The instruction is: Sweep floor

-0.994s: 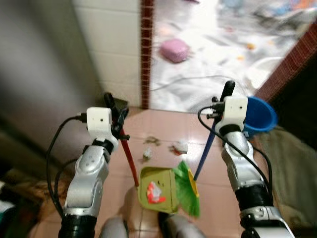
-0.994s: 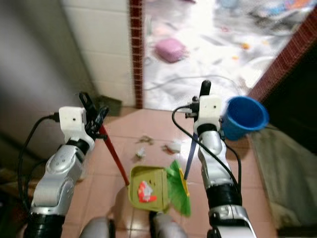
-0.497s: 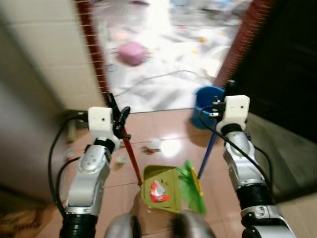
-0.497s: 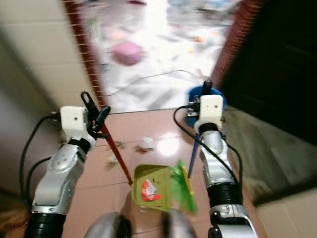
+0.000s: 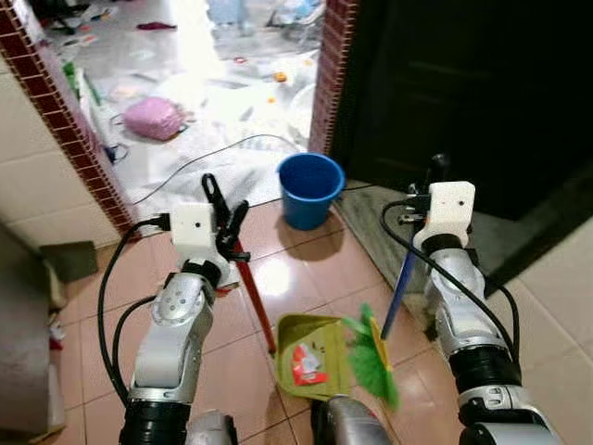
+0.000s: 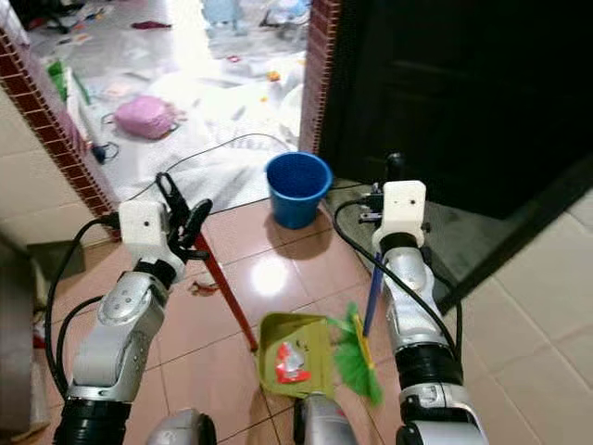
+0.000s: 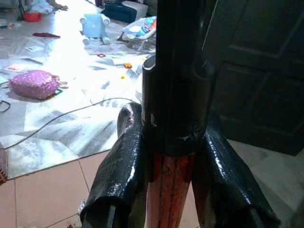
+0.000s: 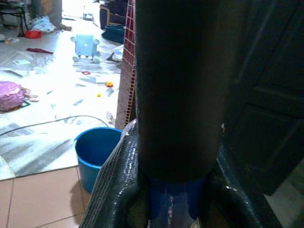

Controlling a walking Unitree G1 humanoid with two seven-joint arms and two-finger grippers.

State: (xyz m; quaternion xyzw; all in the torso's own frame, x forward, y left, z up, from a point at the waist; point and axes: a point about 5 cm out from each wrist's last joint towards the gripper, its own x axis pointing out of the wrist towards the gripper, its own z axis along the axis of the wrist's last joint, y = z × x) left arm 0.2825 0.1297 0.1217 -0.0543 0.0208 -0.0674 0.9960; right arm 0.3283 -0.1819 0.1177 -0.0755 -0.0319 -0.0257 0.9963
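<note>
- Red and black handle of the dustpan (image 5: 256,308) is clenched between the two black fingers of the left gripper (image 5: 225,225); the olive-green pan (image 5: 310,352) rests on the pink floor tiles (image 5: 306,269) just before the robot's feet, with a red-and-white scrap of rubbish (image 5: 304,363) lying inside it.
- Blue broom handle (image 5: 399,290) is grasped by the right gripper (image 5: 435,181) — its green bristles (image 5: 374,357) are seen just beside the pan's right edge, touching or nearly touching it.
- From the left wrist view the fingers (image 7: 121,161) are shown pressed on both sides of the red shaft (image 7: 171,190), below a black collar; this close grip cannot be made out so plainly from the head views.
- From the right wrist view the fingers (image 8: 116,190) are shown closed around the blue shaft (image 8: 173,204) under a dark cap.
- A blue bucket (image 5: 309,188) is seen standing upright at the doorway, ahead of the pan and well apart from it, beside a red brick pillar (image 5: 329,74).
- Beyond the doorway a pale littered floor is shown, with a pink bag (image 5: 154,118) and a black cable (image 5: 213,158) — in the wrist views a light-blue toy-like object (image 7: 96,26) is also seen farther back.
- A dark door (image 5: 463,83) is seen on the right.
- No brand, label or legible writing can be read anywhere.
</note>
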